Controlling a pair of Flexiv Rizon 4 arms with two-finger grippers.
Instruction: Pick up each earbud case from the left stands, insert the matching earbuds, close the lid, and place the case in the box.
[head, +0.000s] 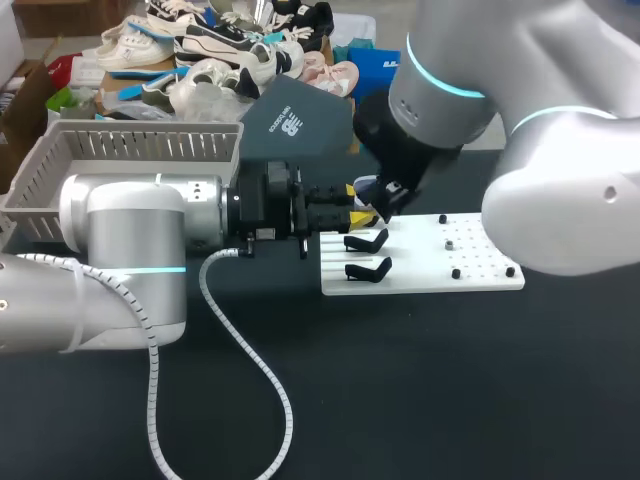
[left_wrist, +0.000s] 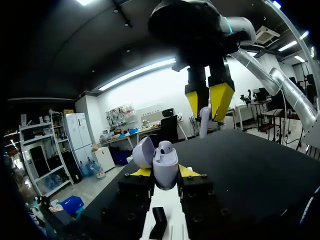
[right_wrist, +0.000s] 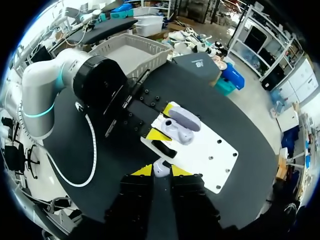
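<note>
The open lavender oval earbud case (left_wrist: 165, 167) is sitting pinched in the left gripper (left_wrist: 165, 172), one socket filled. The white earbud (left_wrist: 204, 122) is hanging pinched in the right gripper (left_wrist: 208, 102), its stem running along the fingers, with the case lying just ahead of that gripper's tips.

One camera looks down on the bench (head: 400, 400) from high up at the back. The left wrist camera looks along it from low down, the right one from above. Both see the open case (left_wrist: 166, 172).
</note>
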